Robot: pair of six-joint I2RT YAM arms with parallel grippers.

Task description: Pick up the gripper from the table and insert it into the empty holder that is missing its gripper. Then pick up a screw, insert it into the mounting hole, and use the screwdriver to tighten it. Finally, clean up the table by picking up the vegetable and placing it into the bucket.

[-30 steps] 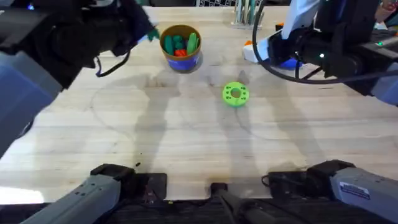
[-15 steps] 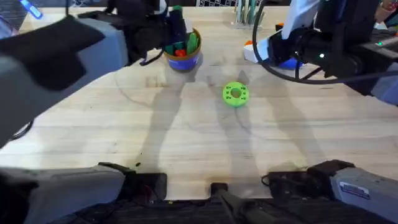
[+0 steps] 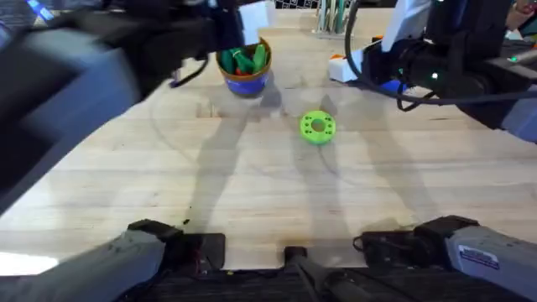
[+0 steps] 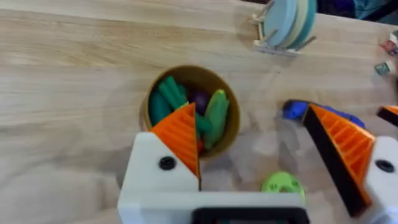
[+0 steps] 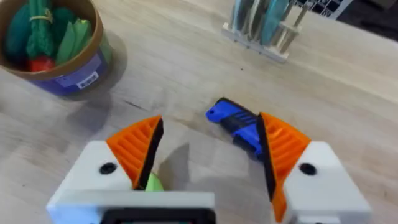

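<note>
The small round bucket (image 4: 190,111) with a yellow rim and dark blue body (image 3: 243,65) stands upright on the pale wooden table (image 3: 252,184), its mouth facing up. Inside, dark-green knobbly toy vegetables (image 4: 163,99) stand on end among a red piece (image 5: 38,63). The left gripper (image 4: 261,146), white with orange ribbed pads, hangs spread wide over the bucket, pinching nothing. The thick blue pen-shaped screwdriver (image 5: 239,126) lies flat, slanted on the table, beneath the right gripper (image 5: 208,152), also spread. A bright green round disc with holes (image 3: 317,127) sits nearby.
</note>
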